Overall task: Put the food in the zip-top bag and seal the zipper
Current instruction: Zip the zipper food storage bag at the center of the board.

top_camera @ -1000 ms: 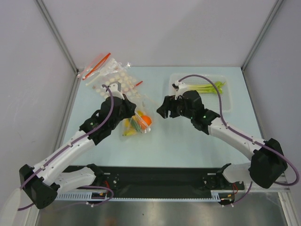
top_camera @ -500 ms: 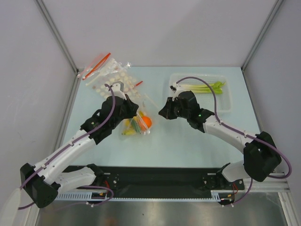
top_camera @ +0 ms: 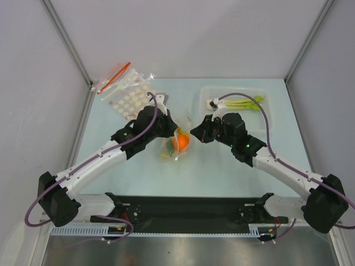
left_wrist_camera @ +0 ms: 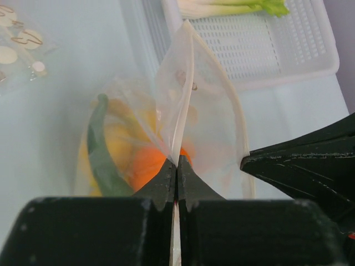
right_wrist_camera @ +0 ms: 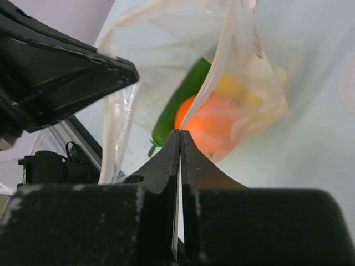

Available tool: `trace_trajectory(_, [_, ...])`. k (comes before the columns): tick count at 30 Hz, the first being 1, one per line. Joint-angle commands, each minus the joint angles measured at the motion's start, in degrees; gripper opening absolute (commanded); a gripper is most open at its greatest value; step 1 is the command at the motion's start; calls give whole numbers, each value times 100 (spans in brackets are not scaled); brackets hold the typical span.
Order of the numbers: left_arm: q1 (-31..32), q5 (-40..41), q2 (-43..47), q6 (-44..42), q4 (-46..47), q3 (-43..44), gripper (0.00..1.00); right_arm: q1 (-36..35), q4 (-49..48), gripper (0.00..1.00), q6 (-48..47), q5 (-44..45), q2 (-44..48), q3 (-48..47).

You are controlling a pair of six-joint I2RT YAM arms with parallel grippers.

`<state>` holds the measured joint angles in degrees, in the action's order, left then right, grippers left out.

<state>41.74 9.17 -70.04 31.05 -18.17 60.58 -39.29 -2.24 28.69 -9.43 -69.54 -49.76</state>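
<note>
We had the left gripper [left_wrist_camera: 176, 166] and the right gripper [right_wrist_camera: 180, 136] each clamped on one lip of the zip-top bag [top_camera: 172, 154], mid-table, an orange [top_camera: 181, 142] inside. The leek [top_camera: 241, 103] lay in the basket [left_wrist_camera: 288, 44]; zipping now, we judged, would leave it out.
</note>
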Motion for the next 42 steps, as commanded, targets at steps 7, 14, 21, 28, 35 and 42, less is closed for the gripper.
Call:
trace_trajectory(7, [643, -608, -212, -854, 296, 578, 11, -79, -611, 0, -100, 240, 520, 186])
trace_trajectory(14, [652, -873, -54, -943, 534, 394, 74, -88, -839, 0, -30, 714, 1021, 563])
trace_trajectory(21, [704, -742, 87, -1039, 482, 385, 100, -88, -787, 0, 40, 900, 855, 555])
trace_trajectory(28, [1222, 190, 886, -1601, 489, 78, 100, -79, -752, 0, 67, 873, 591, 476])
trace_trajectory(35, [1820, 77, 1774, -1961, 1244, -1124, 100, -79, -716, 0, 58, 908, 599, 458])
trace_trajectory(42, [2426, 532, 2337, -2489, 1677, -2163, 100, -79, -734, 0, 76, 855, 538, 449])
